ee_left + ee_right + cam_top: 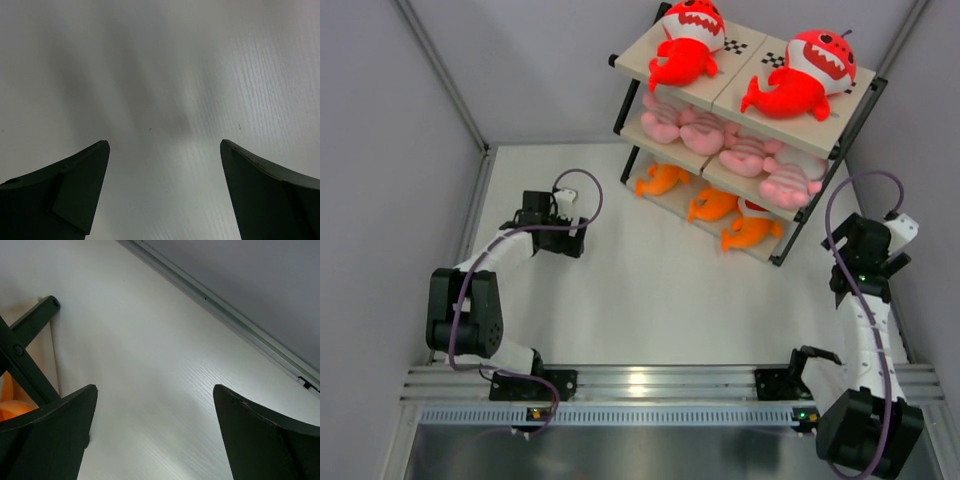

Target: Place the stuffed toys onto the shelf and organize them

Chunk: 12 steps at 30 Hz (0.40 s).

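Observation:
The shelf (835, 150) stands at the back right of the white table. Two red sharks (685, 45) (805, 75) lie on its top boards. Several pink striped plushies (745, 155) fill the middle tier. Three orange sharks (712, 205) lie on the bottom tier. My left gripper (572, 240) is open and empty over bare table left of the shelf; its view (164, 145) shows only table. My right gripper (868, 268) is open and empty just right of the shelf's front corner. Its view (155, 387) shows the shelf's black frame (27, 322) and a bit of orange toy (12, 407).
Grey walls close in the table on the left, back and right. A metal strip (225, 315) runs along the right wall's foot. The arm bases sit on a rail (650, 385) at the near edge.

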Tool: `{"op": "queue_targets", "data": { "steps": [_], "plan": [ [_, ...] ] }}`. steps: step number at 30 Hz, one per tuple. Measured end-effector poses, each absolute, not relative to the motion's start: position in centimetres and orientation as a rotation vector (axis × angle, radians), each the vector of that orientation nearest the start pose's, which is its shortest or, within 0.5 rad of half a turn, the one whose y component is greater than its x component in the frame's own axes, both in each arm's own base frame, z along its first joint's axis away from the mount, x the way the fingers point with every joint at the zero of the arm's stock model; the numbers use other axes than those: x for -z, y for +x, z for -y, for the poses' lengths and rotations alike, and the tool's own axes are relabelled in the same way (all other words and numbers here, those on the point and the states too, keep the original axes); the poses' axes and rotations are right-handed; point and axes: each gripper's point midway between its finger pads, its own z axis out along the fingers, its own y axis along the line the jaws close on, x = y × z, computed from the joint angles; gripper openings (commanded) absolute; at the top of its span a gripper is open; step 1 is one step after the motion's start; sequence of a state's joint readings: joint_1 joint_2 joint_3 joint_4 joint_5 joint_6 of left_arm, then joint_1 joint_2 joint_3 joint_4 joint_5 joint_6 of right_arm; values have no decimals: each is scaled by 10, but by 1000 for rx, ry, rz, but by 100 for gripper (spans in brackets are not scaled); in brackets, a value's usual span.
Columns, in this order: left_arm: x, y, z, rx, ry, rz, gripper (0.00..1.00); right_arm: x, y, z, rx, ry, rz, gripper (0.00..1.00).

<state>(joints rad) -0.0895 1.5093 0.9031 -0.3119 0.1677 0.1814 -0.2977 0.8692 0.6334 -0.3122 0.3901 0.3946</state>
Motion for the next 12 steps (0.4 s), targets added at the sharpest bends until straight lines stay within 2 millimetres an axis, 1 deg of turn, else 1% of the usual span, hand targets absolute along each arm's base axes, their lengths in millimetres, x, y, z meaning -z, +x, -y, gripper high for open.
{"op": "queue_targets", "data": {
  "steps": [3,8,12],
  "plan": [
    [-56,359,55,179,377,-2447,98,-153,257,134,361,928,-1876,99],
    [-56,366,58,195,359,-2425,98,-166,258,135,345,930,-1806,100],
    [-56,368,59,199,354,-2418,98,-173,255,140,356,977,-1749,100]
  ]
}}
